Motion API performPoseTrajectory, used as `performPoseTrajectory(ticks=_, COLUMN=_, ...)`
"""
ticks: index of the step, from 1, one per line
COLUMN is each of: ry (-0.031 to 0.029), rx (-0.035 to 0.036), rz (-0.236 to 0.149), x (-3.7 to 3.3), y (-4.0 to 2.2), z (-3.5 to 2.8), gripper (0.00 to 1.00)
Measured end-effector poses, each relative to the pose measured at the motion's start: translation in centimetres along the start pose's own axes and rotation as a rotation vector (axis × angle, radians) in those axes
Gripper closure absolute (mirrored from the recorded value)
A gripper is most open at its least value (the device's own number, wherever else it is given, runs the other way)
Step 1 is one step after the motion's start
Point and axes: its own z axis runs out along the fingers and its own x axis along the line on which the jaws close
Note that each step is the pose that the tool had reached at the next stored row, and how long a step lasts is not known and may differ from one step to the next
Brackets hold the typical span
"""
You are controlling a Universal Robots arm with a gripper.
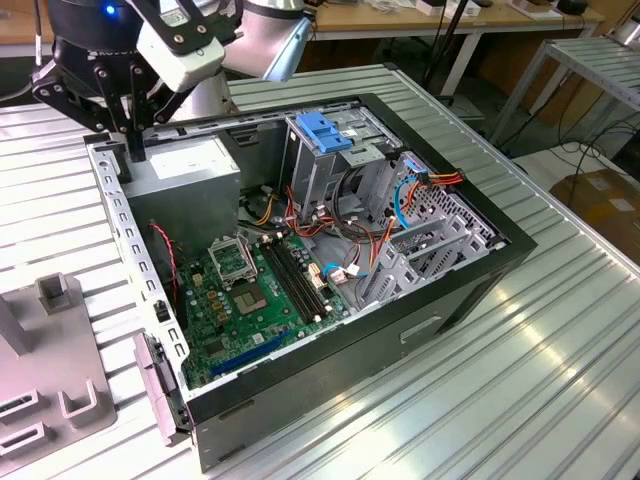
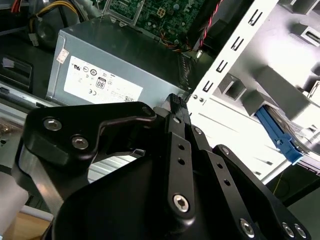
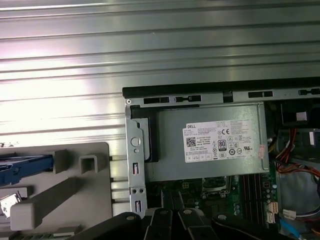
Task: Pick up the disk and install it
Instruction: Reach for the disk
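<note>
**Blue-railed disk sits in its holder; gripper hangs empty over the case**

Blue plastic marks the disk [image 3: 22,167]. Its rail shows slotted into the grey holder [image 3: 75,170] that stands on the ribbed metal surface [image 1: 560,330] just beside the open computer case [image 1: 110,200]. It is outside the case, not in it. Parking it on edge in the holder probably leaves its sides free for a grasp.

The gripper [image 1: 135,155] is clenched on nothing, its jaws closed together. It hangs over the case's corner next to the grey power supply [image 1: 185,175], apart from the disk.

The case lies on its side with the cover off. That seems meant to let the tall metal cage [image 1: 330,170], with its blue latch [image 1: 325,130], be reached from above. The cage stands well apart from the holder, across the case. Neither pickup nor installation is done.
</note>
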Motion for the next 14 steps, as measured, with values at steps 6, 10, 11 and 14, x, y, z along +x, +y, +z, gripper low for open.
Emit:
performPoseTrajectory(ticks=6, ry=0.0, rx=-0.0001, rz=0.0, x=1.66, y=-0.13, z=-0.05, gripper=0.9)
performPoseTrajectory(ticks=10, ry=0.0002, rx=-0.0002, rz=0.0, x=3.21, y=-0.24, z=-0.1, gripper=0.9)
performPoseTrajectory(ticks=11, ry=0.0001, rx=-0.0003, rz=0.0, x=3.76, y=-0.29, z=-0.11, gripper=0.9)
performPoseTrajectory(ticks=14, ry=0.0, rx=-0.0007, rz=0.0, x=5.2, y=-0.39, z=-0.14, gripper=0.9)
